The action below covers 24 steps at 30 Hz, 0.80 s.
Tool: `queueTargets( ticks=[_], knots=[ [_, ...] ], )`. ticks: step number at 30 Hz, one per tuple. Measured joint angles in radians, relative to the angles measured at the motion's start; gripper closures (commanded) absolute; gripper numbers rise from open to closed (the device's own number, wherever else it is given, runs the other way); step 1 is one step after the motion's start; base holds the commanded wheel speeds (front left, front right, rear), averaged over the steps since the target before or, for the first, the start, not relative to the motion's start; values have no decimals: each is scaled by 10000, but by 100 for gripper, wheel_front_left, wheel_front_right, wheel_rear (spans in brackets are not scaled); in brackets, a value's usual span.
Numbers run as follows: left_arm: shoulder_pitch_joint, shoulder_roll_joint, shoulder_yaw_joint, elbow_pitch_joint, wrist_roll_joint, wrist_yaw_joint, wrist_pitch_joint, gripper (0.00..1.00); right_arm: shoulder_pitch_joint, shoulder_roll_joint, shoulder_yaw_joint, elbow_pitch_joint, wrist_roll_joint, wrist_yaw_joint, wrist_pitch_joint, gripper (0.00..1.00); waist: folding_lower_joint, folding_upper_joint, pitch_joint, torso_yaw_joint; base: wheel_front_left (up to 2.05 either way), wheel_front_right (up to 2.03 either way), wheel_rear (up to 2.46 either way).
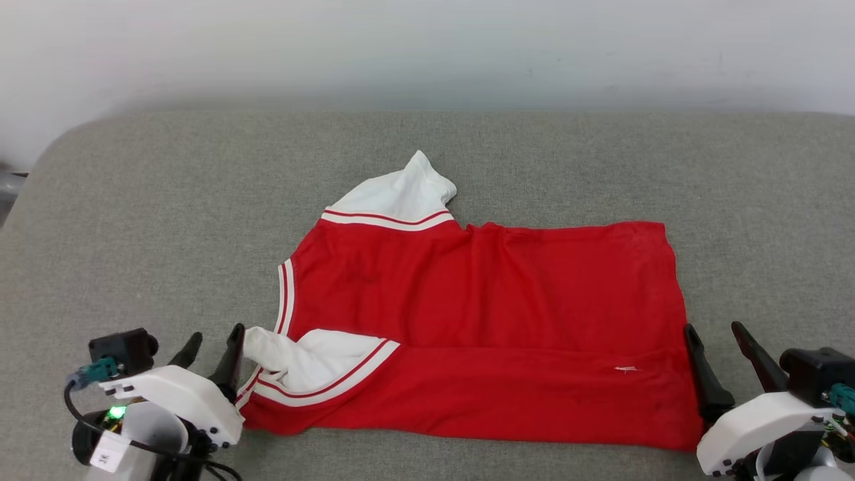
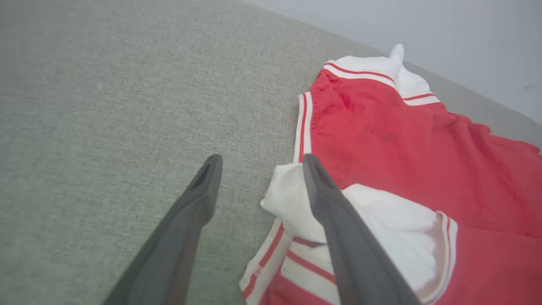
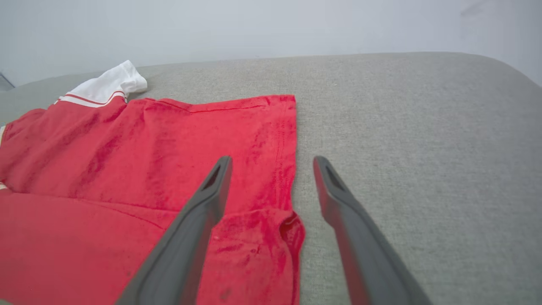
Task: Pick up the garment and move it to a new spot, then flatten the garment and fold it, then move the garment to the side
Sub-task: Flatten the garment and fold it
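The thin, bright red jersey [image 1: 481, 321] with striped white trim lay lengthwise between the left gripper [image 1: 216, 332] and right gripper [image 1: 712, 327], each beside one end, fingers spread, empty.

Bright red thin jersey garment [image 1: 494, 300], white inside, white trim edges [image 1: 387, 219] with thin red stripes, small white mark [image 1: 626, 369], flecked grey woven fabric bench [image 1: 427, 153], dark grey left tool [image 1: 216, 332] and right tool [image 1: 712, 327] on white housings [image 1: 180, 394], pale wall [image 1: 427, 47]
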Motion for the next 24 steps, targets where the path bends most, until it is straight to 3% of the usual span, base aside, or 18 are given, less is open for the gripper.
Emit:
queueTargets(
  ticks=[4, 8, 14, 19, 24],
  knots=[
    [108, 562, 40, -554, -299, 82, 1285, 0, 367, 196, -182, -456, -33, 0, 40, 0, 0, 0, -297, 11, 0, 0, 0],
    [197, 1108, -79, -1476, -890, 176, 3413, 0, 631, 385, -268, -909, -117, 0, 199, 0, -1, 0, -477, -10, 0, 0, 0],
    [600, 1741, -167, -2585, -1831, 725, 6082, 0, 769, 571, -297, -1336, -217, 0, 550, 0, -1, 0, -415, -185, 0, 0, 0],
    [755, 1850, -201, -2775, -2163, 1185, 7010, 0, 743, 671, -270, -1509, -211, 0, 702, 0, -1, 0, -174, -381, 0, 0, 0],
    [766, 1618, -337, -2380, -2408, 1308, 7336, 0, 676, 725, -251, -1544, -190, 0, 721, 0, 0, 0, 124, -599, 0, 0, 0]
  ],
)
